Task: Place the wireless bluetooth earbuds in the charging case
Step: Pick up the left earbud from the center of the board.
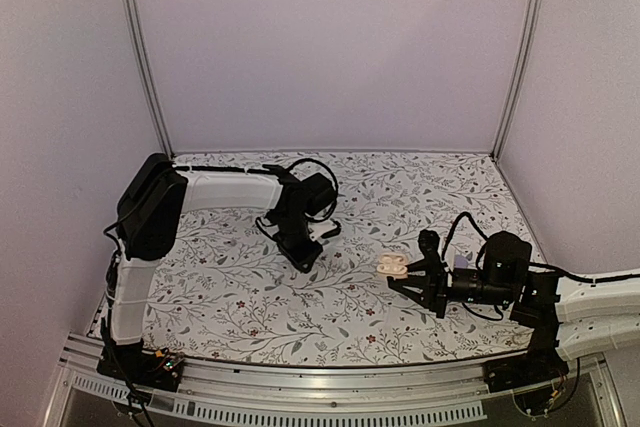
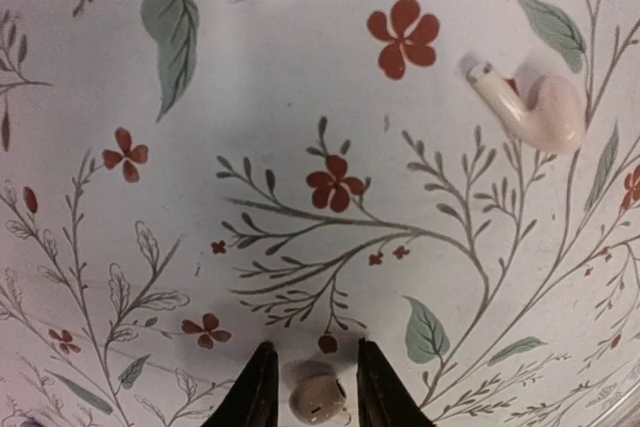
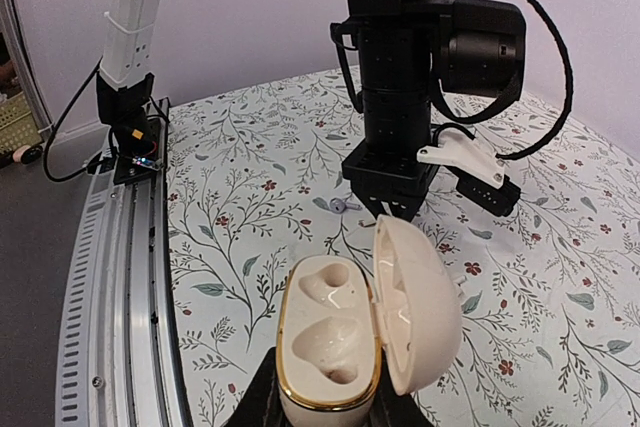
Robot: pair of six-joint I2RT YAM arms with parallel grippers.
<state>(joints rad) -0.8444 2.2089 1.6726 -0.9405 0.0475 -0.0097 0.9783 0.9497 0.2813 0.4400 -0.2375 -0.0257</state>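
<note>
Wireless bluetooth earbuds (image 2: 318,399) both outside the charging case (image 3: 330,342), over by the left arm. Nearest the arm bases, on the right: right tool (image 3: 325,409) pressed onto the lower body of the charging case, gripping it with the hinged lid (image 3: 418,302) swung open to one side and two moulded wells exposed. Farther out, toward the middle: left tool (image 2: 318,387) pointing straight down at the floral table (image 2: 300,77), tips low. Between its fingers (image 2: 256,395), one earbud (image 2: 318,397), closely flanked on both sides; cannot tell whether actually pinched or merely straddled. Beyond that, well apart from the tool, other earbud (image 2: 530,107) lying on its side on the table, stem end toward a red flower print (image 2: 403,35).
</note>
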